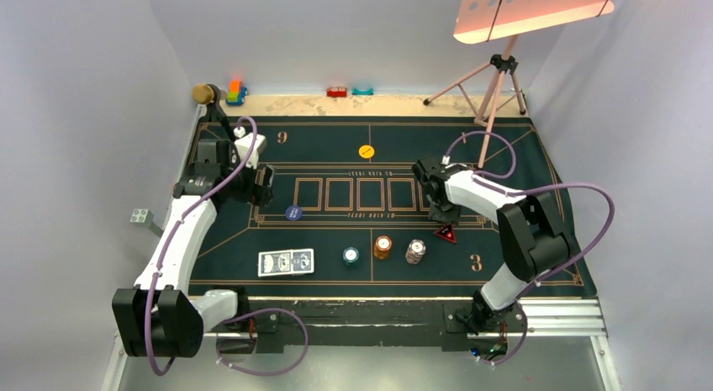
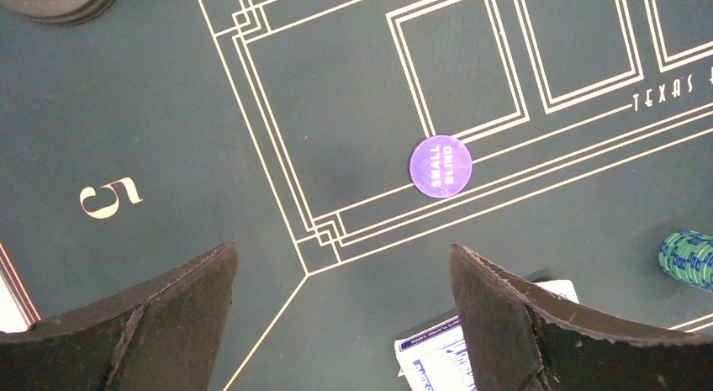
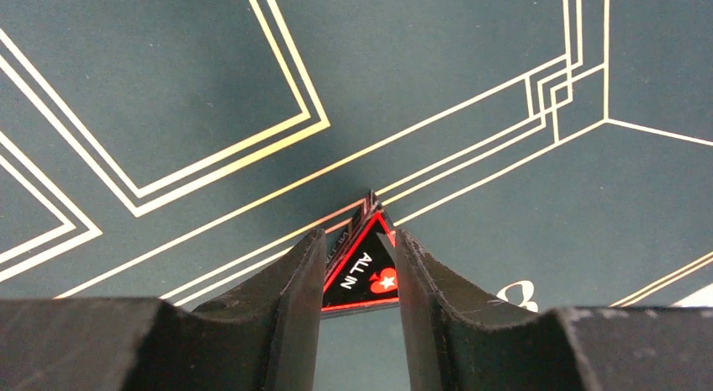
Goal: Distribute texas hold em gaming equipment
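Below the right jaws, loose on the mat, sits the red triangular marker (image 3: 366, 282). Its point faces forward past the fingertips (image 3: 303, 265), and its lettered face shows in the gap. The jaws are opening over it. Neither black pad grips its sides, though a thin, flat piece lying on felt offers nothing else to grip. The marker is glossy and hard-edged, black inside a red border. The pads are matte and rubbery with worn, chipped rims. Beneath and ahead of these jaws lies the dark green felt mat (image 3: 168, 88), soft-looking and printed with fine gold lines.

The left jaws are released and spread wide, hanging over the mat and holding nothing. Ahead of them, nearer the right pad's side, a round purple button (image 2: 441, 166) lies flat across the gold border lines. Touching or just behind the right pad (image 2: 538, 332) is the corner of the blue-backed playing cards (image 2: 429, 357), thin and white-edged. Further out on that side stands a ridged teal chip stack (image 2: 689, 258). The wide stance fits a flat disc or a card fan.

From above, the orange chips (image 1: 383, 246) and white-brown chips (image 1: 415, 251) stand in short columns on the near side of the right jaws, so most of the sharing-out looks undone.
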You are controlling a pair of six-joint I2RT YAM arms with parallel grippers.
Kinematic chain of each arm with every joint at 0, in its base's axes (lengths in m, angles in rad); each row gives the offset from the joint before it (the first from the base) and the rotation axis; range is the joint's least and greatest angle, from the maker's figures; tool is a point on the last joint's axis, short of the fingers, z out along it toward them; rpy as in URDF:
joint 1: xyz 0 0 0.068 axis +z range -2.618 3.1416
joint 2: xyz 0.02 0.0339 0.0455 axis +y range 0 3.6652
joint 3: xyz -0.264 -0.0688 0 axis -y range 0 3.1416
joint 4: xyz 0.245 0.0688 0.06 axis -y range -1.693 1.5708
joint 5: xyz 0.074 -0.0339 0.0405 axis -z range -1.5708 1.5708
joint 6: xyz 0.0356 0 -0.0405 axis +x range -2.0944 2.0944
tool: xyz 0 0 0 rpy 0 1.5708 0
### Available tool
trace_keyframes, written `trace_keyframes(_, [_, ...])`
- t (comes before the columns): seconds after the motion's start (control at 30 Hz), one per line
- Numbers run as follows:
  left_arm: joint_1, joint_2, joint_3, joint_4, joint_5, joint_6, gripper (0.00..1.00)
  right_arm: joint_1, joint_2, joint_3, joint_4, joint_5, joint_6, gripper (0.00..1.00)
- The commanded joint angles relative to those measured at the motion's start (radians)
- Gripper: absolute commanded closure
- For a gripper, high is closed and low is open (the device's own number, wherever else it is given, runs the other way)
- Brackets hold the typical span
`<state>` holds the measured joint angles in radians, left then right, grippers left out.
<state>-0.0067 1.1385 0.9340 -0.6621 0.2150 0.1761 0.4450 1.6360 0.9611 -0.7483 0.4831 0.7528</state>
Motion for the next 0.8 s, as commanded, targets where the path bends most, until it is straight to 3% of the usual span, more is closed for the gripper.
trace_keyframes(0.0, [0.007, -0.017, 0.012, 0.009, 0.026, 0.008, 0.0, -0.006, -0.053, 0.058, -0.077, 0.078, 0.027, 0.6])
trace_keyframes(0.17, [0.007, -0.015, 0.01, 0.01, 0.029, 0.009, 0.0, -0.002, -0.116, 0.093, -0.061, 0.113, -0.034, 0.48])
trace_keyframes(0.37, [0.007, -0.02, 0.008, 0.003, 0.03, 0.01, 0.0, 0.181, -0.297, 0.113, 0.092, 0.028, -0.218, 0.16])
trace_keyframes(0.6, [0.007, -0.017, 0.009, 0.001, 0.019, 0.007, 0.0, 0.513, -0.291, 0.214, 0.166, -0.036, -0.347, 0.1])
trace_keyframes(0.77, [0.007, -0.016, -0.001, 0.014, -0.014, 0.001, 0.0, 0.66, -0.221, 0.223, 0.225, -0.116, -0.4, 0.08])
